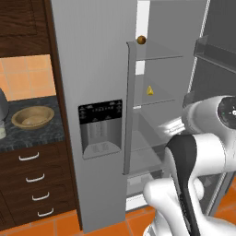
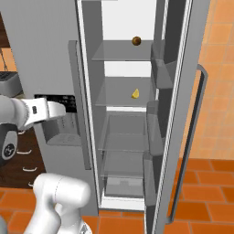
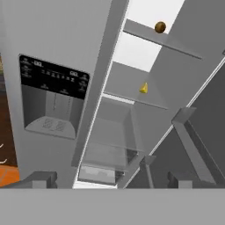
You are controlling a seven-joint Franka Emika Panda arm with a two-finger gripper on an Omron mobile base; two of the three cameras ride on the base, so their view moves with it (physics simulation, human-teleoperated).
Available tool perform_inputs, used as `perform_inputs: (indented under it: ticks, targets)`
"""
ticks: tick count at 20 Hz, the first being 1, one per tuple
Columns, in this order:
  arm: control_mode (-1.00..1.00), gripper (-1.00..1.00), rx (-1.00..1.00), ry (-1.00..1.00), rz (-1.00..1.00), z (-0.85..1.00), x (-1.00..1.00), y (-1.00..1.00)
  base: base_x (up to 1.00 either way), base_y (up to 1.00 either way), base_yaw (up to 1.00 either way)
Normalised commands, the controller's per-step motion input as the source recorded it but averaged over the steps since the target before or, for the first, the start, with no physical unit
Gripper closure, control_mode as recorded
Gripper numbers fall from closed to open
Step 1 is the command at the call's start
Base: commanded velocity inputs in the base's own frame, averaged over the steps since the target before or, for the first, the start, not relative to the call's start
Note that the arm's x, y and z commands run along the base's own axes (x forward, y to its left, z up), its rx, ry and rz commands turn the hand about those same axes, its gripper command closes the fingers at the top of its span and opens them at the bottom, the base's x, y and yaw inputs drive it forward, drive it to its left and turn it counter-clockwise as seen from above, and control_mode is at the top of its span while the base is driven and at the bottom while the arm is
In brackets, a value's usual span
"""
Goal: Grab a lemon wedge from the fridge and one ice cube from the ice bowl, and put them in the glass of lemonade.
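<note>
Fridge shelf [image 2: 123, 104], lemon wedge [image 2: 135, 93] on it

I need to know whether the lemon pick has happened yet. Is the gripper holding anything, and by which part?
Nothing is held. The gripper is open and empty, and the lemon wedge sits on a shelf in the fridge.

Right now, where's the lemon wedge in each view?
Left base view: lemon wedge right of centre, upper half, on a fridge shelf.
Right base view: just right of centre, upper half, on the second shelf shown.
Hand view: right of centre, upper half.
Shared landmark: small brown ball on the shelf above it.
</note>
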Motion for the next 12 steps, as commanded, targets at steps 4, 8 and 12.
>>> perform_inputs:
  ticks: [4,8,12]
  targets:
    - [-1.0,-1.0,0.0,0.08,0.0,-0.83,-0.03,0.03,0.0,0.0,0.0]
    - [-1.0,-1.0,0.03,0.03,0.0,-0.79,-0.01,0.0,0.0,0.0,0.0]
    - [-1.0,-1.0,0.06,0.0,-0.01,-0.58,-0.09,-0.14,0.0,0.0,0.0]
